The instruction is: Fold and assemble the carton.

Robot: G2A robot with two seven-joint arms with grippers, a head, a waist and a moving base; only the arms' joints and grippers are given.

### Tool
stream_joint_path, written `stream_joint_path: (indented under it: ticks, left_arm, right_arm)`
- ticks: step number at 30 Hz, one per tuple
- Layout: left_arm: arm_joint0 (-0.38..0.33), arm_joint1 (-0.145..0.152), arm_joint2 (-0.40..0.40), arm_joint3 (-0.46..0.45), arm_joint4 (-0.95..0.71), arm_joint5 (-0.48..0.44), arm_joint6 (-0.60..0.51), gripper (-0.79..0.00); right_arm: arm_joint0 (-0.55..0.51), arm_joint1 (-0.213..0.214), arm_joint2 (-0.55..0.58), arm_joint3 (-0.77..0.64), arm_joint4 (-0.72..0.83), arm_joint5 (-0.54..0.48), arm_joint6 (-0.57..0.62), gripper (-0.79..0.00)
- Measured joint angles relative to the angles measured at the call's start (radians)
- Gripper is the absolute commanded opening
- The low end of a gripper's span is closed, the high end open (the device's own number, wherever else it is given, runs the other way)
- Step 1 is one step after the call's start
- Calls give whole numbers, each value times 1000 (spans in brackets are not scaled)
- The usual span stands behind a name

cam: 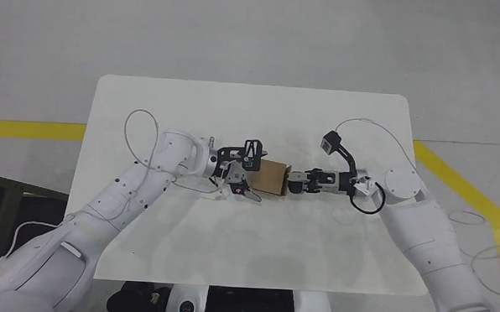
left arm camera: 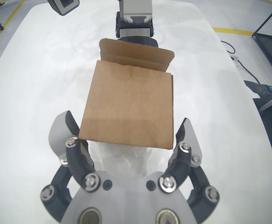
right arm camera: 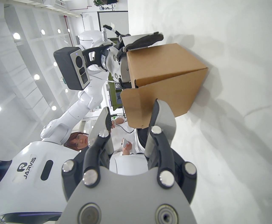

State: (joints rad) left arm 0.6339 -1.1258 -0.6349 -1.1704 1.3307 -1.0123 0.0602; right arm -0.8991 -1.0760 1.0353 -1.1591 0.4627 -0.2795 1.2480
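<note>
A brown carton (cam: 272,176) lies on its side at the middle of the white table (cam: 235,105). My left gripper (left arm camera: 127,118) straddles one end of it, with a pad (left arm camera: 71,124) beside each side wall, not shut on the carton (left arm camera: 129,110). At the other end a loose flap (right arm camera: 148,99) stands partly bent out from the body. My right gripper (right arm camera: 132,108) is open at that flap, one finger (right arm camera: 161,114) lying against its outer face and the flap's curled edge between the fingers. From the left wrist view, the right gripper (left arm camera: 136,36) sits just behind the flap (left arm camera: 136,56).
Thin cables (cam: 134,126) loop over the table beside each arm. The tabletop around the carton is bare. Yellow floor lines (cam: 33,130) run past the table's left and right sides.
</note>
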Motion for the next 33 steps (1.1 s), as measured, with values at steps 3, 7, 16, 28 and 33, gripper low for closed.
stream_joint_path:
  ticks: [3, 7, 16, 28, 33]
  left_arm:
    - [-2, 0, 2, 5, -1, 0, -3, 0]
    - [-6, 1, 4, 10, -4, 0, -4, 0]
    - [-12, 2, 9, 14, -9, 0, -10, 0]
    - [-17, 4, 15, 14, -11, 0, -9, 0]
    - [-17, 5, 17, 14, -11, 0, -10, 0]
  right_arm:
    - [3, -1, -3, 3, -9, 3, -3, -486]
    - [4, -4, -5, 11, 4, -1, -3, -477]
    - [12, -15, -14, 45, 56, -22, 15, -646]
    - [28, -20, -32, 73, 7, -13, 14, -606]
    - [24, -18, -27, 74, -8, -11, 13, -588]
